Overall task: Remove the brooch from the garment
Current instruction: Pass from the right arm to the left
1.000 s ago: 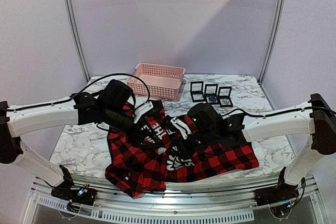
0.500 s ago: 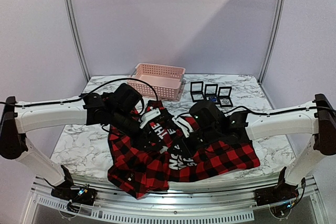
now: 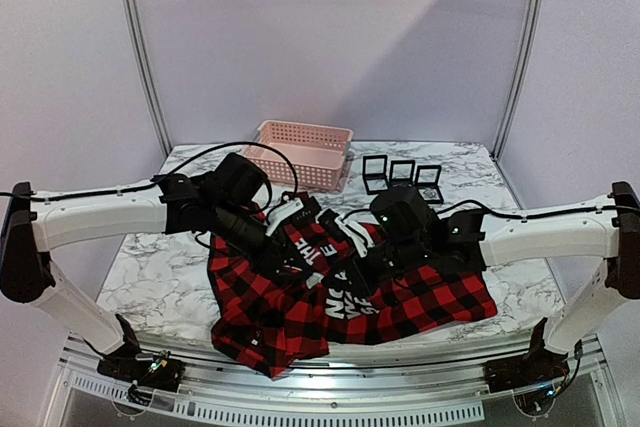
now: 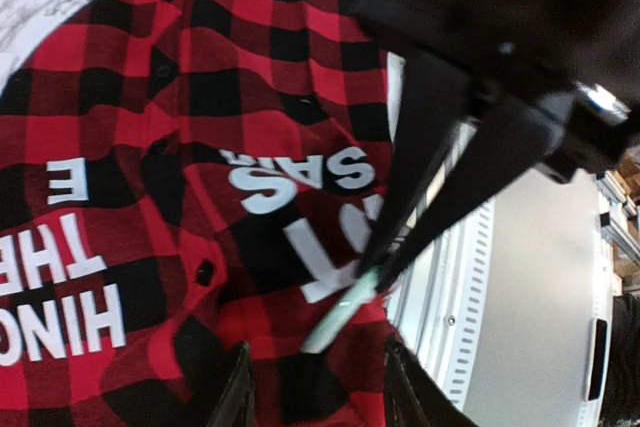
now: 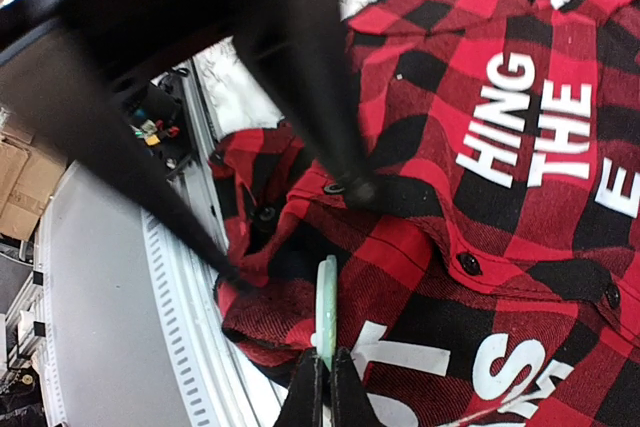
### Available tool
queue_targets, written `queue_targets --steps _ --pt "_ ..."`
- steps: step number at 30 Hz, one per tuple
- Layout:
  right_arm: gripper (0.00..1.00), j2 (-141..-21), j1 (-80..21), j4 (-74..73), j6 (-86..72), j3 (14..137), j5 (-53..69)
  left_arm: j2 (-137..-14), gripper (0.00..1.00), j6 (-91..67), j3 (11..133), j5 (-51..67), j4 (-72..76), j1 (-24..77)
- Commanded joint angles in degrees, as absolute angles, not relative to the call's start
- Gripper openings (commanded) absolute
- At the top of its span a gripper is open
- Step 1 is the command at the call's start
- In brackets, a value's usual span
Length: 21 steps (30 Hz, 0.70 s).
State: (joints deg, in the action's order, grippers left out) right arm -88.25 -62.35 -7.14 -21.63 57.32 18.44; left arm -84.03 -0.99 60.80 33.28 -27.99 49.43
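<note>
1 pale green brooch [image 5: 326, 312] sits pinched in right gripper [image 5: 327, 392] over garment [image 5: 480, 247]; left gripper [image 4: 315, 397] straddles it, grip unclear.

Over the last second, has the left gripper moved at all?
Yes. In the top view the left gripper has shifted slightly right: its wrist housing still sits just in front of the near-left corner of the pink basket.

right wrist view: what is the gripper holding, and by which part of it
The right gripper is shut on what looks like the brooch, a thin pale-green piece. It pinches the near end, and the rest sticks out over the plaid garment.
</note>
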Motion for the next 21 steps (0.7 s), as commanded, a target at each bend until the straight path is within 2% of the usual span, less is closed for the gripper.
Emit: queue_targets --steps 1,9,21 --pt "0.0 -85.1 -62.5 -4.1 -22.7 56.0 18.6 -83.6 0.46 -2.0 60.0 34.4 -27.2 48.3" --pt "0.0 -84.9 -62.5 -3.3 -22.9 55.5 19.0 -85.2 0.48 -2.0 60.0 38.7 -26.5 48.7" --pt "0.0 -84.9 -62.5 -2.3 -22.9 55.9 20.8 -86.8 0.34 -1.6 60.6 38.7 -27.1 49.4"
